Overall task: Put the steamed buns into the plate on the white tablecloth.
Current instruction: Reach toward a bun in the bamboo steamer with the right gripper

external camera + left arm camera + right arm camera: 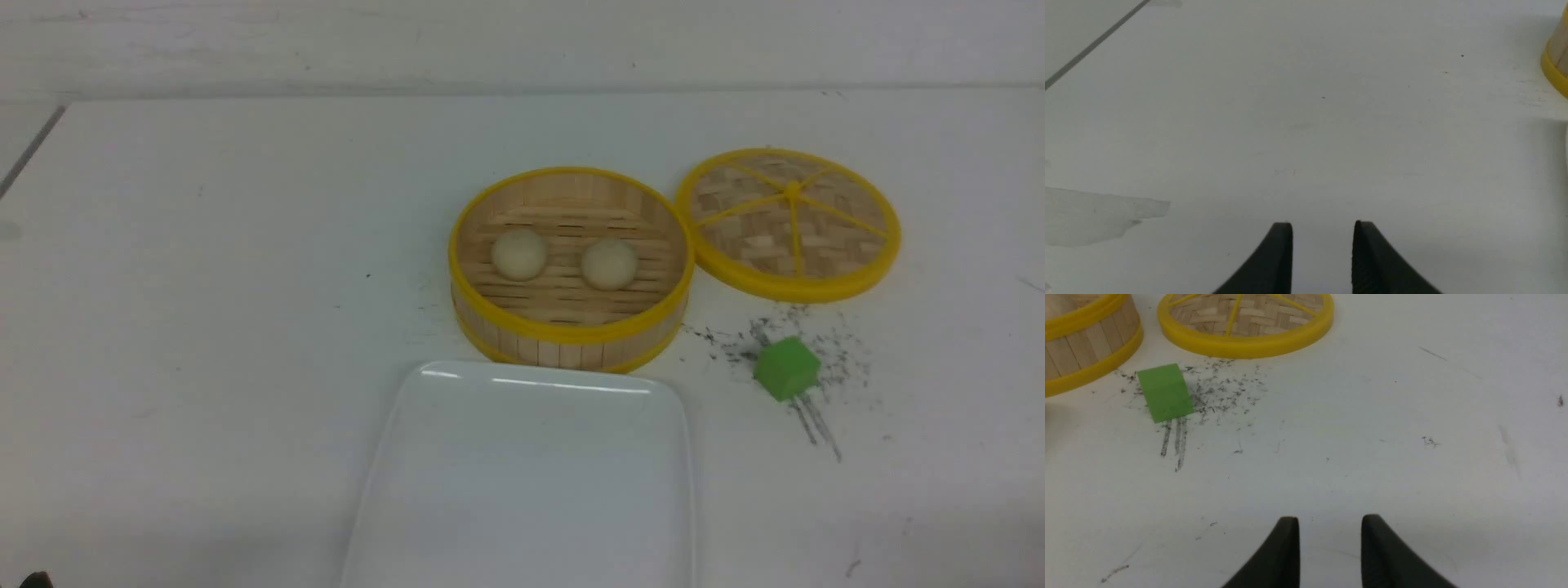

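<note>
Two cream steamed buns, one on the left (519,254) and one on the right (609,264), lie side by side inside the round bamboo steamer (571,331). The white rectangular plate (531,474) sits just in front of the steamer on the white tablecloth (204,286). Only a dark tip of my left arm shows in the front view. My left gripper (1323,226) hovers over bare cloth, open and holding nothing, with the steamer's edge (1555,61) far off to one side. My right gripper (1330,520) is open and holds nothing, over speckled cloth.
The woven steamer lid (788,222) lies flat to the right of the steamer. A green cube (786,368) sits among dark specks in front of the lid; it shows in the right wrist view as the green cube (1164,392), beside the lid (1245,318).
</note>
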